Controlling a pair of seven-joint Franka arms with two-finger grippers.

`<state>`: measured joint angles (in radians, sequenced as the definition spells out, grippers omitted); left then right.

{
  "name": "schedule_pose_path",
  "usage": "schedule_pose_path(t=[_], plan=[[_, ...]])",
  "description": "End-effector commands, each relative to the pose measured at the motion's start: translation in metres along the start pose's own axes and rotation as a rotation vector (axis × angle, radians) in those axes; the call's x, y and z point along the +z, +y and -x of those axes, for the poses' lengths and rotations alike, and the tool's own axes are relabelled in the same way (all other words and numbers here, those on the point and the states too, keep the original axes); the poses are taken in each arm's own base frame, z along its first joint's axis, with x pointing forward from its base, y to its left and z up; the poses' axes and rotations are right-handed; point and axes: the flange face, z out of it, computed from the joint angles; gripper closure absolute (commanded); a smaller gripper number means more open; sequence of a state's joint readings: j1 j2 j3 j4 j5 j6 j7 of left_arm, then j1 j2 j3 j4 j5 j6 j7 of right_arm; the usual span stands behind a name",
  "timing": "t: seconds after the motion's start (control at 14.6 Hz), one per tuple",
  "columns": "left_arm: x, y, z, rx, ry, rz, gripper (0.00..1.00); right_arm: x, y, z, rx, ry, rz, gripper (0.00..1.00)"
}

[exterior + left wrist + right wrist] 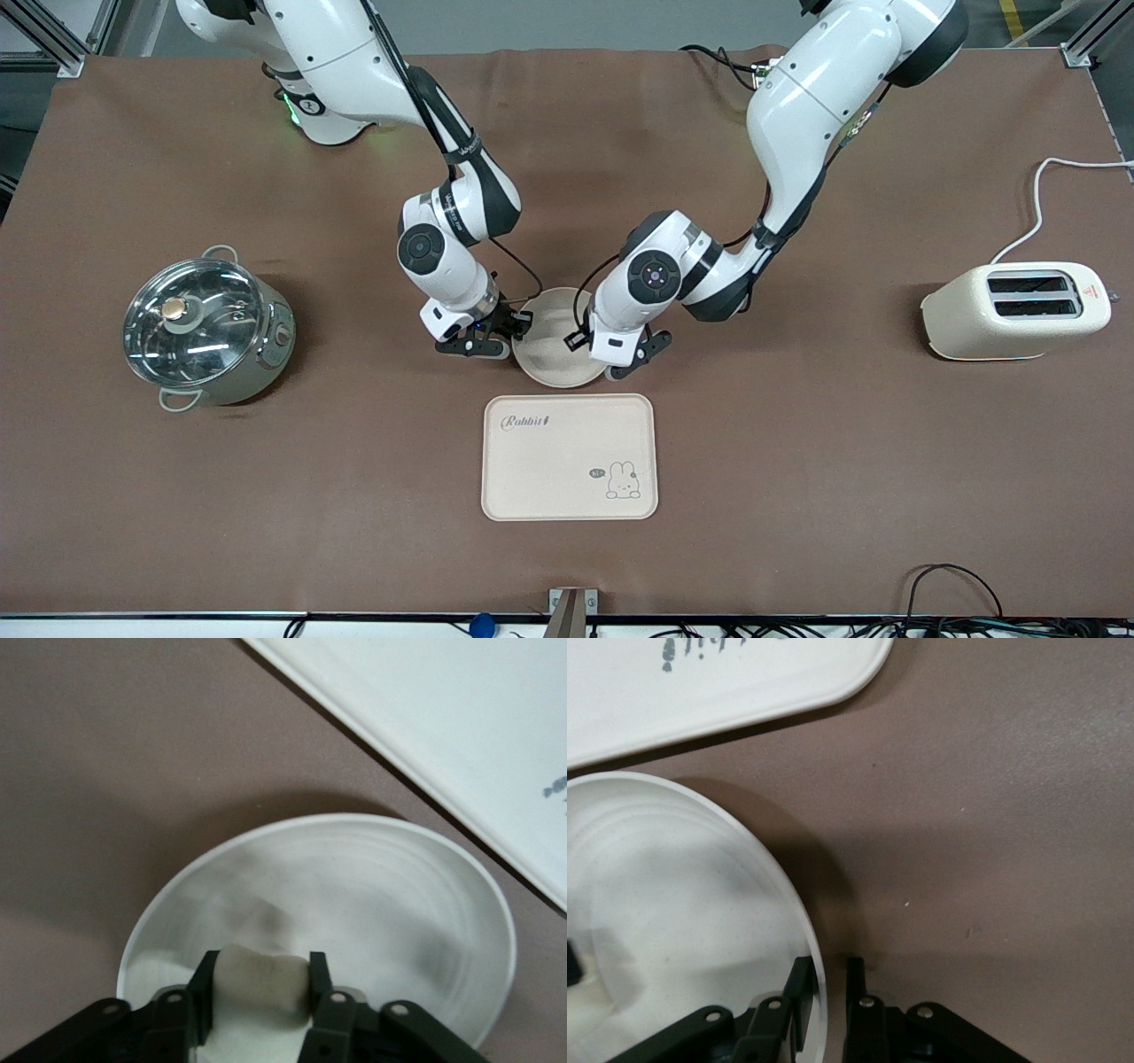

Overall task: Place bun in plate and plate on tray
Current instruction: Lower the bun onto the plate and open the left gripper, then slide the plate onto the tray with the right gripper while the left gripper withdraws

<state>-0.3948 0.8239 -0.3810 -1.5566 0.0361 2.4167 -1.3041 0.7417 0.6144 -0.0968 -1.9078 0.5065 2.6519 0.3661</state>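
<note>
The round cream plate [549, 328] lies on the brown table, farther from the front camera than the rectangular "Rabbit" tray [567, 456]. My left gripper [607, 350] is over the plate's edge toward the left arm's end. In the left wrist view it [260, 973] is shut on the off-white bun [266, 999], low over the plate [354, 895], with the tray [461, 726] close by. The bun is hidden in the front view. My right gripper [514, 330] is at the plate's edge toward the right arm's end. In the right wrist view it [827, 981] is closing on the plate's [691, 904] rim.
A steel pot with a glass lid [208, 328] stands toward the right arm's end. A cream toaster [1019, 310] with a white cord stands toward the left arm's end. The tray's corner [700, 691] lies close to the plate.
</note>
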Motion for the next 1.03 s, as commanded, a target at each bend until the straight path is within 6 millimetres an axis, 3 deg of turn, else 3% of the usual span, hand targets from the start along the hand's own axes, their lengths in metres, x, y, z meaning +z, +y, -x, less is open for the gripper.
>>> schedule_pose_path(t=[0.0,0.14,0.27,0.48,0.55,0.69,0.96], plan=[[0.001,0.007,0.0,0.011,0.043,0.004,0.04,0.001,-0.001,0.0,0.012,-0.005,-0.011,0.85],[-0.021,0.013,-0.007,0.013,0.063,0.029,0.0,0.002,-0.002,0.001,0.009,-0.005,-0.011,0.88],[-0.059,0.023,-0.018,0.021,0.1,0.05,0.0,0.002,-0.001,0.002,-0.003,-0.009,-0.009,0.94],[-0.149,0.019,-0.066,0.003,0.198,0.058,0.0,0.001,-0.002,0.002,-0.004,-0.013,-0.009,0.96],[-0.178,0.016,-0.074,0.015,0.228,0.068,0.0,-0.002,-0.003,0.001,0.001,-0.01,-0.013,0.97],[-0.231,-0.004,-0.102,0.048,0.267,0.05,0.0,-0.02,-0.007,-0.004,0.004,0.005,-0.033,0.97],[-0.338,-0.083,-0.176,0.258,0.302,-0.079,0.0,-0.072,-0.016,-0.04,0.051,0.027,-0.114,0.98]])
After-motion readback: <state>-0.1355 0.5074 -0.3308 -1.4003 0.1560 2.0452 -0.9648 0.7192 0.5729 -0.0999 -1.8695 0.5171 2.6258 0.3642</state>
